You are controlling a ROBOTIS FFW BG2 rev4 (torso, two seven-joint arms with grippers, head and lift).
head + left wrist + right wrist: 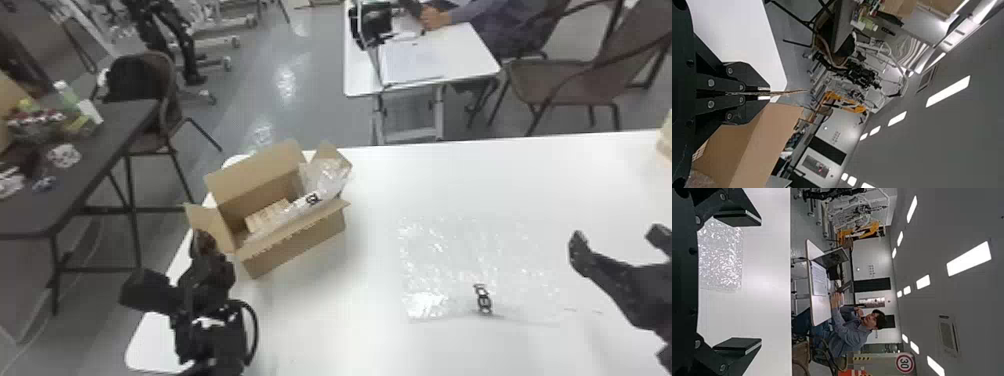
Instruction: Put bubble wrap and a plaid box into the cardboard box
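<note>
The open cardboard box [295, 250] stands at the table's left, holding the plaid box [267, 215] and a piece of bubble wrap [327, 177]. My left gripper [202, 240] is at the box's left flap; in the left wrist view my left gripper [764, 93] is shut on that thin flap, seen edge-on. Another sheet of bubble wrap [475, 265] lies flat on the table, right of the box. To its right is my right gripper [615, 240]; in the right wrist view the right gripper [756, 282] stands wide open, nothing between its fingers.
The white table [450, 185] extends to the right, with a beige object [665, 137] at its far right edge. A dark table [120, 125] with various items stands off to the left. Beyond the far edge is another white table [470, 55].
</note>
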